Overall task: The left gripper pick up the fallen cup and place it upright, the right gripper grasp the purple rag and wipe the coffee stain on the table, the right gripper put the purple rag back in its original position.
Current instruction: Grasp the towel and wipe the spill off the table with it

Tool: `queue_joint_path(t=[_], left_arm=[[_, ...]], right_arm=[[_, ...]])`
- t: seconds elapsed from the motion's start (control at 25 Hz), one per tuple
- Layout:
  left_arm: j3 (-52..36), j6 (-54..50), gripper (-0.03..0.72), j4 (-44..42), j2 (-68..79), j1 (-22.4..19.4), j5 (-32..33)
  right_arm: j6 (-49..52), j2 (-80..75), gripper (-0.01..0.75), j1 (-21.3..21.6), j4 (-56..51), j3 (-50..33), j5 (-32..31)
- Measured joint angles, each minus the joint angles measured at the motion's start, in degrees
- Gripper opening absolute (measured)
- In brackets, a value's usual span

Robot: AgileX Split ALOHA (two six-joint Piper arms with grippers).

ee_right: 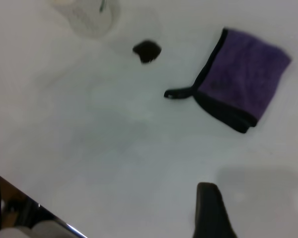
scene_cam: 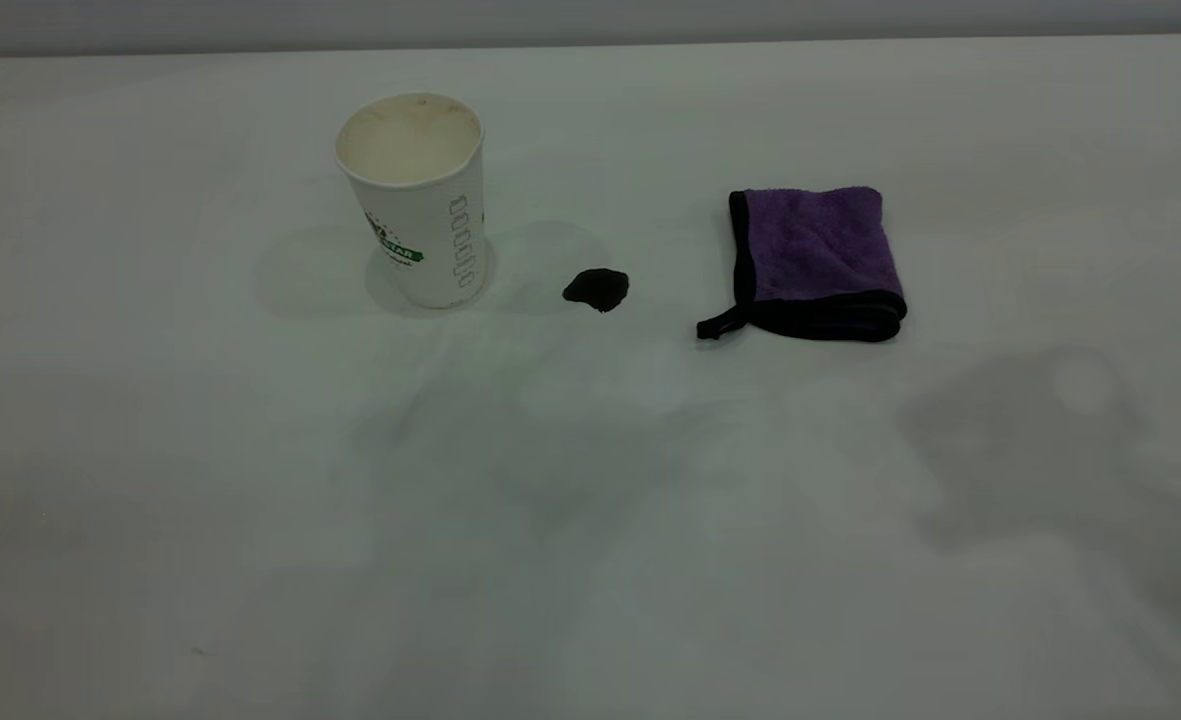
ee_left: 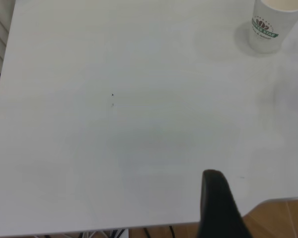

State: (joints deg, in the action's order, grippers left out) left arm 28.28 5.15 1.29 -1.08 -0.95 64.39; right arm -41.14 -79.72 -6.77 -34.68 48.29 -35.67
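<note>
Between the upright cup [scene_cam: 417, 200] and folded purple rag [scene_cam: 815, 262], the coffee stain [scene_cam: 597, 289] sits unwiped on the counter [scene_cam: 590, 520]. Both tools are open. A shallow pinch might drag the rag; wide wiping could topple the cup.

The table [scene_cam: 590, 520] looks like plain white laminate, matte and smooth, just faint smudges on it. The cup [scene_cam: 420, 200] at about 10 o'clock is paper, smooth on the wall, dull finish, with a printed green band and a cream, slightly stained inside. The rag [scene_cam: 815, 260] over at 2 o'clock is fuzzy purple plush cloth, edged in smoother black fabric trim. The stain [scene_cam: 597, 289] between them reads dark and flat, no shine. One black finger [ee_left: 216, 203] looks like matte plastic.
</note>
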Motion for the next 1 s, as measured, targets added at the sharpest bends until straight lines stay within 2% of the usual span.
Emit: queue_joint_path(t=[0.16, 0.48, 0.76, 1.0], left_arm=[[0.00, 0.00, 0.496, 0.00, 0.00, 0.00, 0.00], [0.00, 0.00, 0.496, 0.00, 0.00, 0.00, 0.00], [0.00, 0.00, 0.496, 0.00, 0.00, 0.00, 0.00], [0.00, 0.06, 0.496, 0.00, 0.00, 0.00, 0.00]], right_arm=[[2.50, -12.14, 0.507, -3.10, 1.15, 3.93, 3.32], [9.59, -32.35, 0.485, -7.15, 7.01, 16.56, 3.94], [27.67, -46.09, 0.484, -8.93, 23.69, 31.41, -0.56], [29.68, -55.53, 0.484, -9.22, 24.98, 41.94, -2.79]])
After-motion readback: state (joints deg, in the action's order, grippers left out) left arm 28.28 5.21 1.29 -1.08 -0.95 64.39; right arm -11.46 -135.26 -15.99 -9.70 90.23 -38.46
